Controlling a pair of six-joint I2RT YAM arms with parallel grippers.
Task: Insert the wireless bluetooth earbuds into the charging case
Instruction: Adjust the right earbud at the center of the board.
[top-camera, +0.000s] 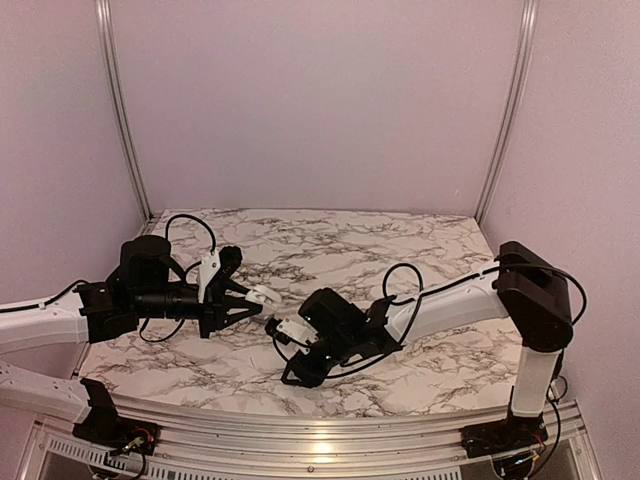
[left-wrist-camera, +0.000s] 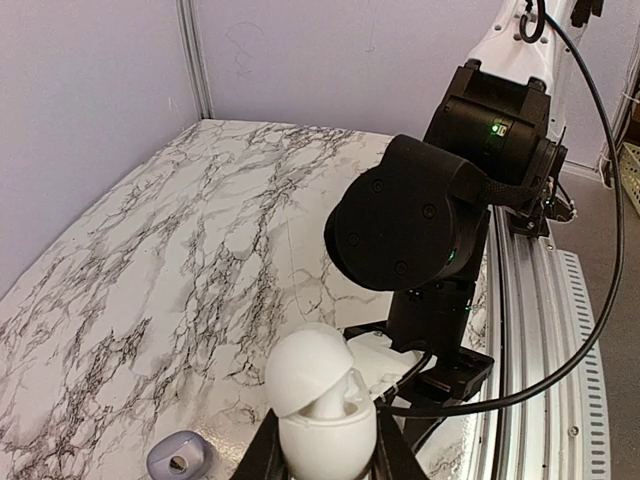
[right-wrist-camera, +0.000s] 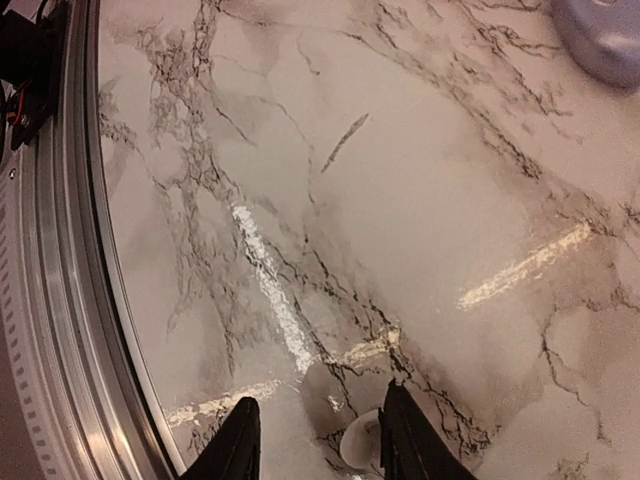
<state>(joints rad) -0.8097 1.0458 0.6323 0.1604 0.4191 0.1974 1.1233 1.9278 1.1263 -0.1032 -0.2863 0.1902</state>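
My left gripper (top-camera: 250, 298) is shut on a white egg-shaped charging case (left-wrist-camera: 322, 405) and holds it upright above the table. Its lid is hinged open and a pale stem-like piece stands inside. The case shows in the top view (top-camera: 264, 295) as a small white thing. My right gripper (right-wrist-camera: 318, 405) points down close over the marble with its jaws apart. A small pale round piece (right-wrist-camera: 358, 445) lies just inside its right finger; I cannot tell whether it is an earbud. I see no dark grey buds.
A small lavender rounded thing with a dark hole (left-wrist-camera: 180, 458) lies on the marble table (top-camera: 340, 240) beside the case, and shows at the top right of the right wrist view (right-wrist-camera: 600, 40). The right arm's black wrist (left-wrist-camera: 410, 225) is close behind the case. The metal rail (right-wrist-camera: 60, 300) runs along the near edge.
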